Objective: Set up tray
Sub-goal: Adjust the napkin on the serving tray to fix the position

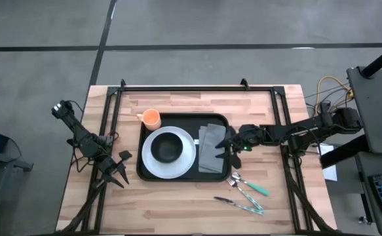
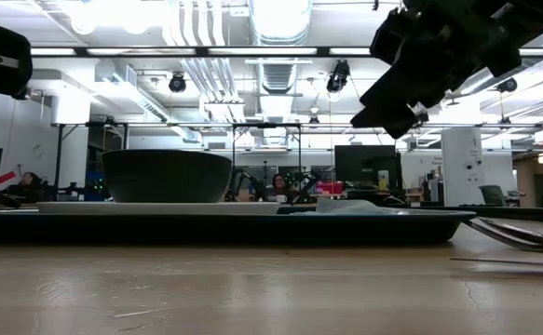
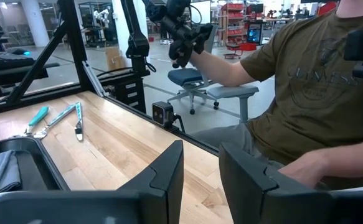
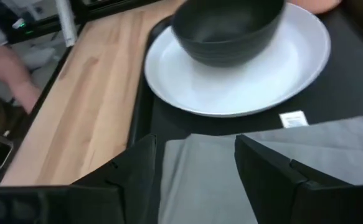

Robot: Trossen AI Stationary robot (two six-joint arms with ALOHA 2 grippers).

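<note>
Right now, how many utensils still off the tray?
3, all on the bare wood just off the tray corner nearest the right arm: two teal-handled utensils side by side, a third utensil just beyond them. None hidden, apparently.

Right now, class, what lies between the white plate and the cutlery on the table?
The grey napkin lies on the tray, between the plate and the cutlery; the high view shows it, with the right gripper above.

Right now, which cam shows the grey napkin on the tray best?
The high view: the whole napkin shows lying flat on the tray, right of the plate, with the right gripper at its edge. The right wrist view shows only part of it, close up. The low view gives a thin edge-on sliver; the left wrist view a corner.
</note>
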